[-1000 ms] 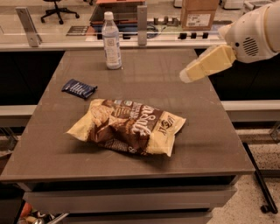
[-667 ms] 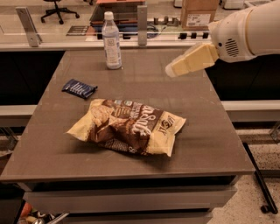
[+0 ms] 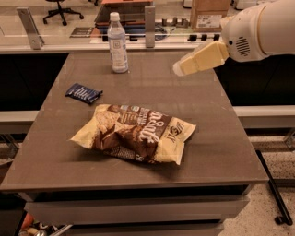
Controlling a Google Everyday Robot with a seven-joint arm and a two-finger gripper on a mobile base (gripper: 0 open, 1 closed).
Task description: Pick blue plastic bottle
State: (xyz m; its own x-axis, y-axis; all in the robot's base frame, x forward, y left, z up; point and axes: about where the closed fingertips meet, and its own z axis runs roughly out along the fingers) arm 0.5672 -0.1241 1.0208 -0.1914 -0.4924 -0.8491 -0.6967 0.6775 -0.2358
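The blue plastic bottle (image 3: 118, 43) stands upright near the far left part of the dark table (image 3: 221, 138). It is clear and pale bluish, with a white cap and a white label. My gripper (image 3: 180, 68) is a cream-coloured end on the white arm (image 3: 260, 30), coming in from the upper right. It hangs above the far right part of the table. It is well to the right of the bottle and apart from it.
A yellow and brown chip bag (image 3: 133, 132) lies in the table's middle. A small dark-blue snack wrapper (image 3: 84, 92) lies at the left. Behind the table runs a counter with a cardboard box (image 3: 209, 14) and metal posts (image 3: 149, 20).
My arm and gripper have moved left across the far right of the table, closer to the bottle. The objects on the table have not moved.
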